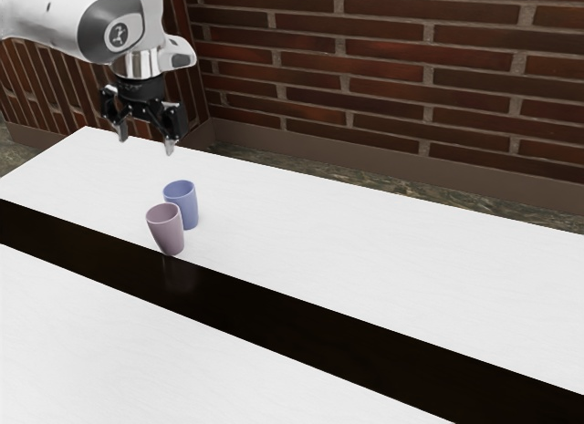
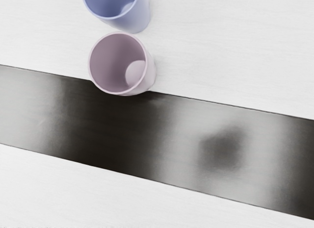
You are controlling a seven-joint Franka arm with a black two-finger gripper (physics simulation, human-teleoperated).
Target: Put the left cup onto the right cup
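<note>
Exterior view | gripper (image 1: 144, 144): fingers spread, holding nothing, raised above white table (image 1: 383, 242) | pink cup (image 1: 166, 228): upright at edge of dark stripe (image 1: 274, 319), below gripper and toward the exterior view's right, well apart from it | blue cup (image 1: 182, 203): upright, just beside pink cup, on its brick wall (image 1: 383, 68) side

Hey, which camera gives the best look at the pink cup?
The wrist view: it looks down into the pink cup, showing its whole rim and inside. The exterior view shows it from the side, upright, by the blue cup.
</note>
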